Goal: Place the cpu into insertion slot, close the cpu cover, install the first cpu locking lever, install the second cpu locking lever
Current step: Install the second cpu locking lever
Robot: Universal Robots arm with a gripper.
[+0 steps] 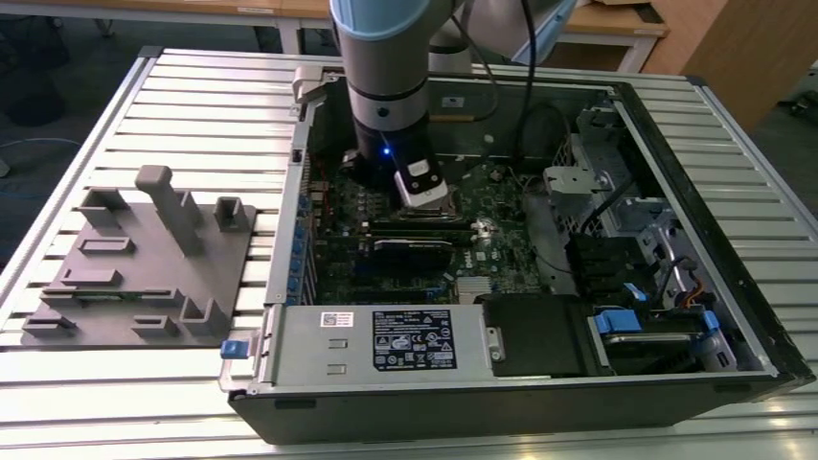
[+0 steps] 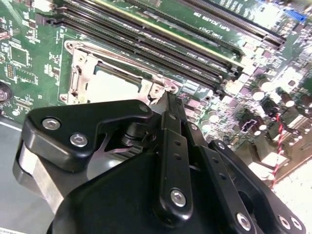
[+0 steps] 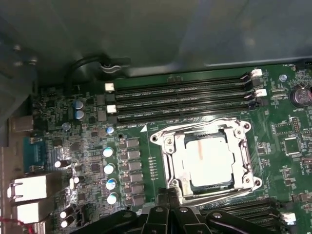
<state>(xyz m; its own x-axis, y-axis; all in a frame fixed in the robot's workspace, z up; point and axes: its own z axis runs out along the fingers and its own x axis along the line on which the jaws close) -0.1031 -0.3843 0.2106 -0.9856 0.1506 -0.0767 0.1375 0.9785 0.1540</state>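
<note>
The black linkage of the gripper (image 2: 168, 105) crowds the lower half of the second wrist view, its fingers drawn together to a narrow tip that rests at the near edge of the insertion slot (image 2: 114, 80). In the first wrist view that tip pokes up from the bottom edge, just below the lower left corner of the metal frame. It pinches nothing that I can see.

The cpu (image 3: 208, 159) already lies in the slot, right of centre in the first wrist view, its pale silver top showing through the window of the cpu cover (image 3: 242, 157). The cover looks folded down flat around the chip. In the exterior view the arm stands over the socket (image 1: 428, 206), in the upper middle of the open computer case (image 1: 665, 278), which sits on the slatted worktop (image 1: 192, 96). A grey fixture block (image 1: 141, 264) lies well apart, at the left of that frame.

I judge the work to stand at the locking levers, though the thin levers themselves are hard to tell from the frame. To do this step well, the closed tip should bear on the lever only, clear of the memory slots (image 3: 180, 97) and the small round capacitors (image 3: 111, 168). Push steadily, along the lever's own arc, so that it hooks under its catch without sliding off onto the green board.
</note>
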